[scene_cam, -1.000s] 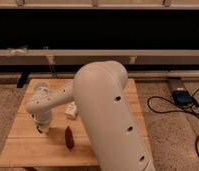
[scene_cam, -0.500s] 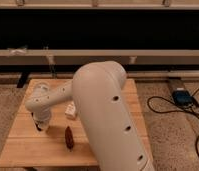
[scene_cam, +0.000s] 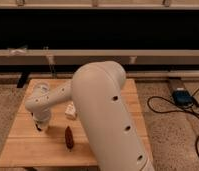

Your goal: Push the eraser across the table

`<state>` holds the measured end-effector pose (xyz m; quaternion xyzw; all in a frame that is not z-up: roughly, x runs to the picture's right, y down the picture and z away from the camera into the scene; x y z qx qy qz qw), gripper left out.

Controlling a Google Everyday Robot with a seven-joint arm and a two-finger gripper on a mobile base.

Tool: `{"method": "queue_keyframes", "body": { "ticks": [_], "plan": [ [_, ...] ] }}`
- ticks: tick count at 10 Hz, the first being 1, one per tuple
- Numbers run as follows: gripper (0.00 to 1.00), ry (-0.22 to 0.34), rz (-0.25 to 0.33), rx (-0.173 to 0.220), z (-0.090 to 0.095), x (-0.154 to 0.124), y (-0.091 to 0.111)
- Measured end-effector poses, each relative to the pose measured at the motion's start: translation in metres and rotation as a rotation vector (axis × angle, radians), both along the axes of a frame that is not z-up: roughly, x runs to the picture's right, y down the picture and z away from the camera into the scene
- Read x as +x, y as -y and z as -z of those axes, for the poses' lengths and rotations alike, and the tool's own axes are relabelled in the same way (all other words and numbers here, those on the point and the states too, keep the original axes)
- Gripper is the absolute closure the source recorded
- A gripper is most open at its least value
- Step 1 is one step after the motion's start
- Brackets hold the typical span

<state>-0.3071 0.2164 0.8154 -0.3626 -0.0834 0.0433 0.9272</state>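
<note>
You see the white arm (scene_cam: 110,115) filling the 5 o'clock foreground over the table (scene_cam: 23,150), its gripper (scene_cam: 39,126), fingers pressed together, down at the tabletop at 9 o'clock, the dark red pepper-like thing (scene_cam: 69,137) and small white block (scene_cam: 70,110) near centre, and the eraser not discernible.

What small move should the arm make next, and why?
Probably a short, low slide along the table. The gripper, shut, is down at the tabletop toward the left of the view, where the eraser likely sits, though I cannot make it out. The white block and dark red thing lie close by, so steer clear.
</note>
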Motion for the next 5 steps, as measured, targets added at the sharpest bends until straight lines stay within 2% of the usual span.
{"method": "queue_keyframes", "body": {
  "ticks": [4,5],
  "plan": [
    [0.99,0.000,0.000,0.000,-0.0001,0.0000,0.0000],
    [0.95,0.000,0.000,0.000,-0.0001,0.0000,0.0000]
  ]
}}
